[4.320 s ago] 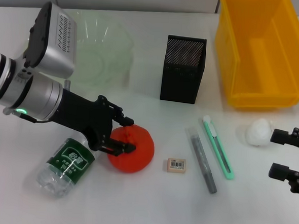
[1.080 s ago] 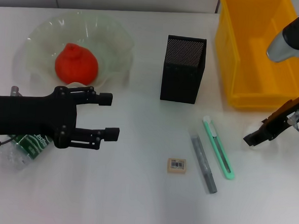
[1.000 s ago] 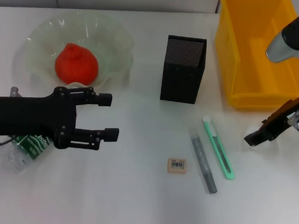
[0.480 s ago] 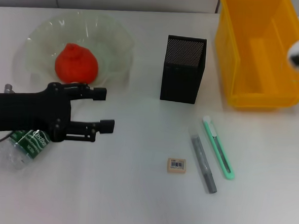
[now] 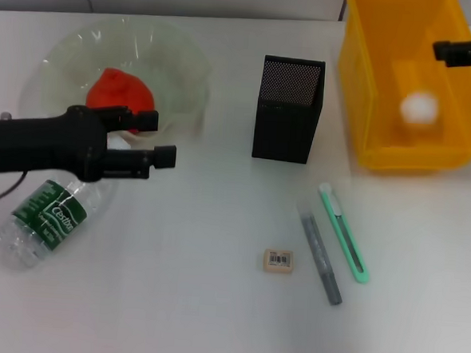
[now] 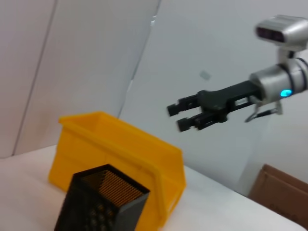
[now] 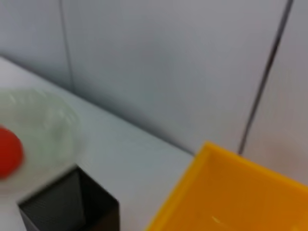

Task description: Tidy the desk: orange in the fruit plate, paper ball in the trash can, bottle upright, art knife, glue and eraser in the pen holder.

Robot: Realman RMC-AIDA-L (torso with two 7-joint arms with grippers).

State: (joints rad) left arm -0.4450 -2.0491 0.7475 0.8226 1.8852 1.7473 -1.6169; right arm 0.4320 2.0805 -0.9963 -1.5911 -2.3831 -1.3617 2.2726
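open table [image 5: 172, 301] around eraser [image 5: 277, 260], pen holder [image 5: 288, 109] standing behind

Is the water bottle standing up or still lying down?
Lying down: the bottle rests on its side on the table, below the left gripper.

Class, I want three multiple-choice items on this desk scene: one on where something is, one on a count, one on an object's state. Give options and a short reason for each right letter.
1. Where is the orange?
A. in the fruit plate
B. in the pen holder
C. beside the eraser

2. How many items lie on the desk in front of the pen holder?
A. one
B. three
C. five

3. The bottle is:
A. upright
B. lying on its side
C. in the yellow bin

Answers: 1 A, it sits in the glass dish. 2 B, eraser, glue and art knife. 3 B, it lies flat on the desk.
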